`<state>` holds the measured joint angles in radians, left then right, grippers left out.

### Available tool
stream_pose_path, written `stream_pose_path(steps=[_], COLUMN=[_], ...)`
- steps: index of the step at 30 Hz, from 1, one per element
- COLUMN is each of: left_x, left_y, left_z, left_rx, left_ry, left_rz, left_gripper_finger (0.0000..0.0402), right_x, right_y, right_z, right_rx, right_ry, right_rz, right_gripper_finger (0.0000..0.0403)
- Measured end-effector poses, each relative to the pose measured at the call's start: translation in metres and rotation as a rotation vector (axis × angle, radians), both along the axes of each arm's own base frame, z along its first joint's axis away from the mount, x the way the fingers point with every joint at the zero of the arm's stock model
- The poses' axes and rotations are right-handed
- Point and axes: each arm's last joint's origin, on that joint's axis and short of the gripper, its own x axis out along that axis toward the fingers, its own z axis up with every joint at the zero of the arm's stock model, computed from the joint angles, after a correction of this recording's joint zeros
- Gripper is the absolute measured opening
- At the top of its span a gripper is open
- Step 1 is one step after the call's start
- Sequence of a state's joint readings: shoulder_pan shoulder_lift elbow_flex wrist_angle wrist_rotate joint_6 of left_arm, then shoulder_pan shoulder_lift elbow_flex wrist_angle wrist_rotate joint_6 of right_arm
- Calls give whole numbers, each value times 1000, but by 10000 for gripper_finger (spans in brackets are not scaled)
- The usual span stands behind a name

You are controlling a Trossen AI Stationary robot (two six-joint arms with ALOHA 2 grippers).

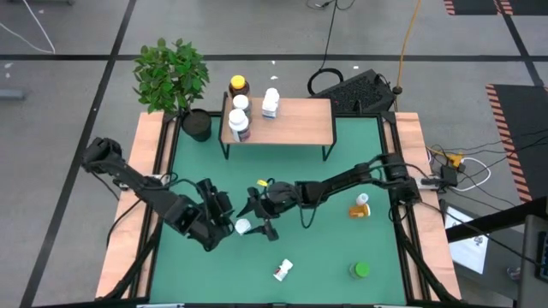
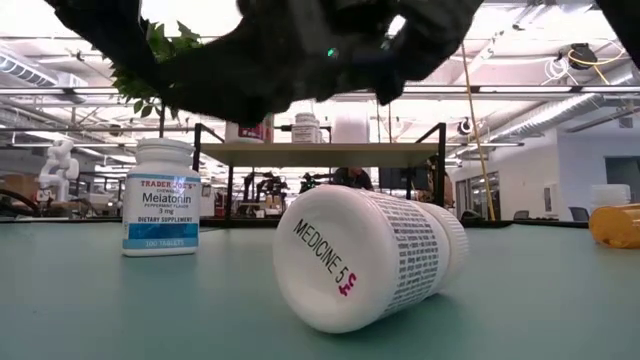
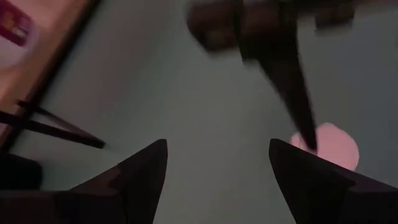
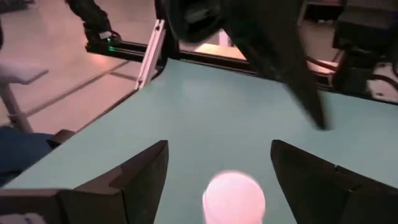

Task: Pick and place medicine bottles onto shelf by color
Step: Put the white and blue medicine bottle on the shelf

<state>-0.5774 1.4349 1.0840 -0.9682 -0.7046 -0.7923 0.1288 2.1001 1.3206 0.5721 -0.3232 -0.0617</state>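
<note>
While the green surface (image 1: 298,216) carries our scattered bottles, the shelf (image 1: 295,120) holds four. Both our left end effector (image 1: 224,224) and right end effector (image 1: 261,221) hang open, empty, flanking a white bottle (image 1: 243,227).

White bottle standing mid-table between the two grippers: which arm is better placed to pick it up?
Right, probably. The right gripper is open with the white bottle centred between its fingers; in the left gripper's view it sits off to one side.

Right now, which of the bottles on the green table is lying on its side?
The white bottle near the table's front edge, left of the green bottle; it lies tipped over, unlike the upright white one between the grippers.
</note>
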Motion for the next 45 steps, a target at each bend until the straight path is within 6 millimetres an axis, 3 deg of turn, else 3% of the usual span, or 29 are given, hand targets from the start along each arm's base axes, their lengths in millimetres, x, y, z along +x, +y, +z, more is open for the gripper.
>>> stream_pose_path(steps=[5,13,22,27,33,39,45], left_x=[-8,-15,-17,-14,-4,12,32], left_y=[7,15,16,9,-14,-31,-39], left_z=[10,25,29,22,-19,-53,-77], left_rx=[33,5,-18,-108,-267,-495,-672], left_ry=[-45,-114,-156,-228,-297,-412,-285], left_rz=[34,55,80,197,308,380,432], left_gripper_finger=[285,285,285,285,285,285,285], right_x=[17,17,17,14,-12,-61,-112], right_y=[-1,-7,-9,-12,-15,-19,-29], right_z=[-26,-46,-44,-28,-5,13,19], right_rx=[-19,-55,-45,-48,-102,-139,-60], right_ry=[57,131,133,181,196,166,100], right_rz=[15,16,3,-106,-197,-358,-444], right_gripper_finger=[279,262,248,247,247,247,247])
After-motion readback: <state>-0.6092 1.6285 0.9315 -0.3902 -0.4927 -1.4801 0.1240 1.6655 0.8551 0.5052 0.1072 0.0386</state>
